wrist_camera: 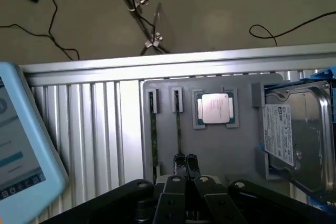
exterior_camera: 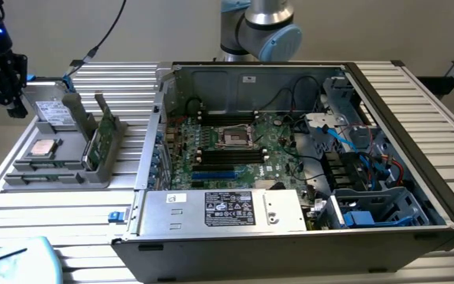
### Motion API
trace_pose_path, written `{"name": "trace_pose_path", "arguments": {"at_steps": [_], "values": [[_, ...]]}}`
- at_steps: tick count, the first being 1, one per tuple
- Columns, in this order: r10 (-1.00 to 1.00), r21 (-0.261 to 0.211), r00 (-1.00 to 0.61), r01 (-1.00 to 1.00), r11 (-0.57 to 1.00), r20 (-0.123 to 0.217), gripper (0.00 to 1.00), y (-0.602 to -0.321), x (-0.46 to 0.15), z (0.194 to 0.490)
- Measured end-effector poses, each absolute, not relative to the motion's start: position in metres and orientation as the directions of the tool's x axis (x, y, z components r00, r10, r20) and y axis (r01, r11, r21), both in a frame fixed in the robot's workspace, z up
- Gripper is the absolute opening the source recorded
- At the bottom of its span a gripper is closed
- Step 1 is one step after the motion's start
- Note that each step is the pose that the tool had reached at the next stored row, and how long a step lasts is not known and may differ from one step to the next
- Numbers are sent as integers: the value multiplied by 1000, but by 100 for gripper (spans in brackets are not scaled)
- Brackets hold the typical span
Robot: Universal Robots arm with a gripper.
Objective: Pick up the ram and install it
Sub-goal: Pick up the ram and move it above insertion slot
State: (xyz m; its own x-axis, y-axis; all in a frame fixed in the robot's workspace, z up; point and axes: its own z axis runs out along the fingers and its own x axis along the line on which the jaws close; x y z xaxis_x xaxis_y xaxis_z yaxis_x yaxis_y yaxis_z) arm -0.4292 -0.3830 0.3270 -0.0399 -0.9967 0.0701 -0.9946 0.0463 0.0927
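Note:
The ram (wrist_camera: 178,127) is a thin green stick standing on edge in a slot of the grey parts tray (wrist_camera: 231,150), beside a second, similar stick (wrist_camera: 153,135). My gripper (wrist_camera: 185,163) hangs above the tray with its fingertips pressed together and nothing between them, in line with the ram's near end. From outside, the black gripper (exterior_camera: 12,109) is high over the tray (exterior_camera: 22,177) at the exterior view's left. The motherboard (exterior_camera: 250,148) lies in the open computer case (exterior_camera: 290,236), with black memory slots (exterior_camera: 229,155) on either side of the processor socket (exterior_camera: 235,137).
The tray also holds a processor chip (wrist_camera: 215,107), a hard drive (wrist_camera: 294,135) and a taller green card (exterior_camera: 104,139) standing upright. A light-blue tablet (wrist_camera: 16,156) lies on the ribbed metal table (wrist_camera: 94,129). The power supply (exterior_camera: 227,210) sits inside the case.

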Motion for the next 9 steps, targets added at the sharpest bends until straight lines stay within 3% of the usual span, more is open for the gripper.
{"name": "trace_pose_path", "arguments": {"at_steps": [9], "values": [[-997,93,7,-996,0,71,11,-383,-430,327]]}}
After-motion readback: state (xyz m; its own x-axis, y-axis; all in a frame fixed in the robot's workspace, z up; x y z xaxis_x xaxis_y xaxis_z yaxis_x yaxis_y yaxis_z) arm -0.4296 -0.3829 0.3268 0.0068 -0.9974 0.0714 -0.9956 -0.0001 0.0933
